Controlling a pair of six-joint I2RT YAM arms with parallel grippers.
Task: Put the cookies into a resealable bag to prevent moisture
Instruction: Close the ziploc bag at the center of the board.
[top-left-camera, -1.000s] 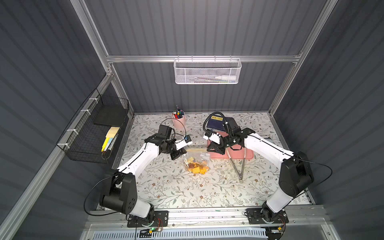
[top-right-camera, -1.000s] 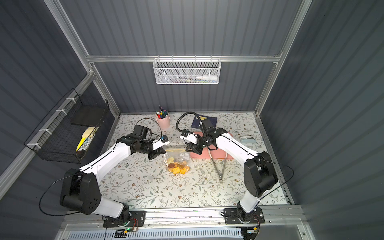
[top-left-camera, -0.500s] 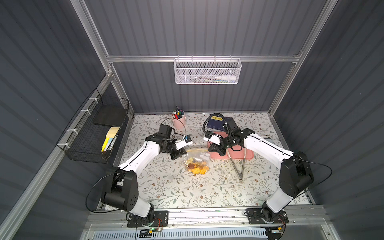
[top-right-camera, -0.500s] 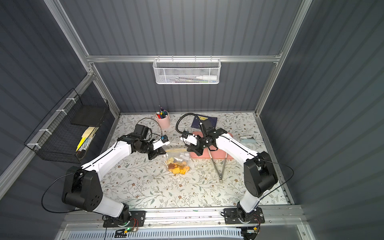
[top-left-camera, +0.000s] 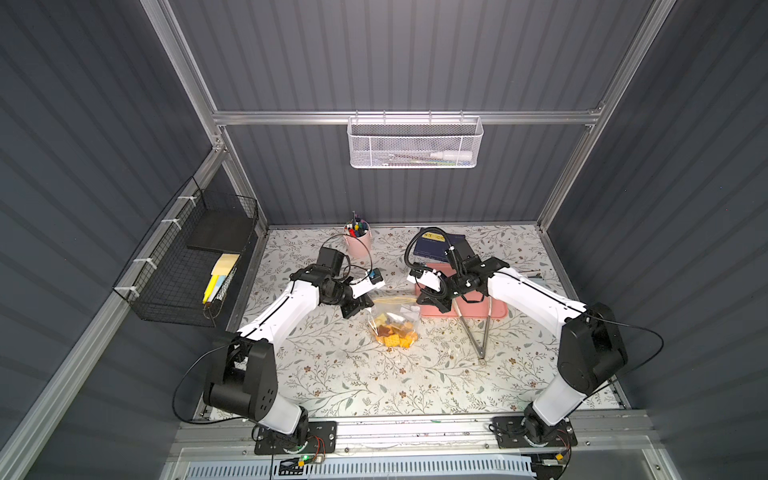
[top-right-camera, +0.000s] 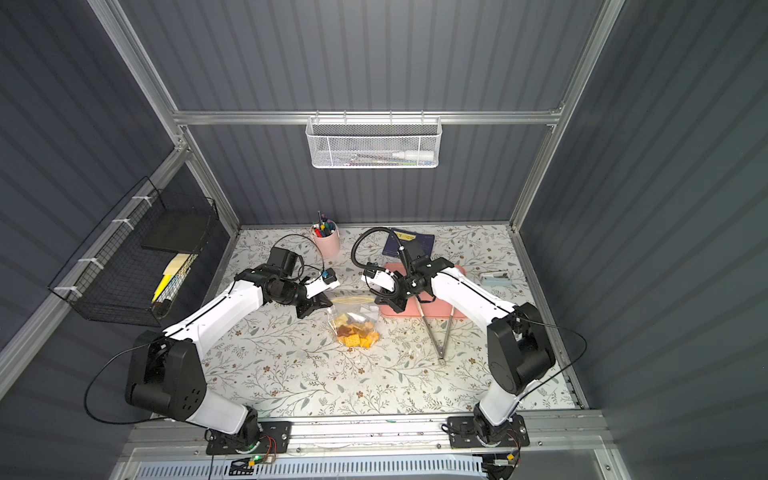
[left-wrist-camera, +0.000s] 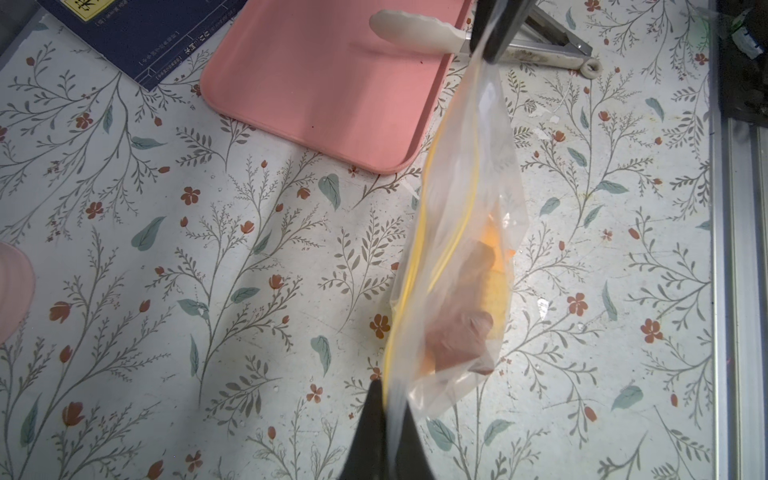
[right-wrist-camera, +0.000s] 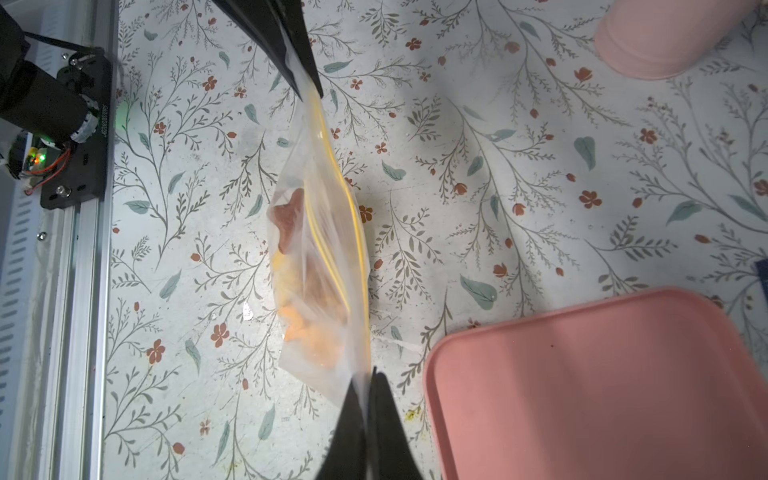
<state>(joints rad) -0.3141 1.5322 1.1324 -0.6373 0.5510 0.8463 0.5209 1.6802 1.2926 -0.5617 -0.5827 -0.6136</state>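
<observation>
The table (top-left-camera: 332, 374) has a pale top printed with leaves and small flowers. A pink tray (top-left-camera: 496, 309) lies flat right of centre. Just behind it lies a navy book (top-left-camera: 436, 245), and left of the book a pink cup (top-left-camera: 359, 245) of pens stands upright. Tongs (top-left-camera: 478, 336) lie with their white tips on the tray and their hinge end on the table in front of it. A small pale-blue object (top-right-camera: 494, 277) lies near the right edge. Crumbs (left-wrist-camera: 540, 133) dot the top beside the tray.
</observation>
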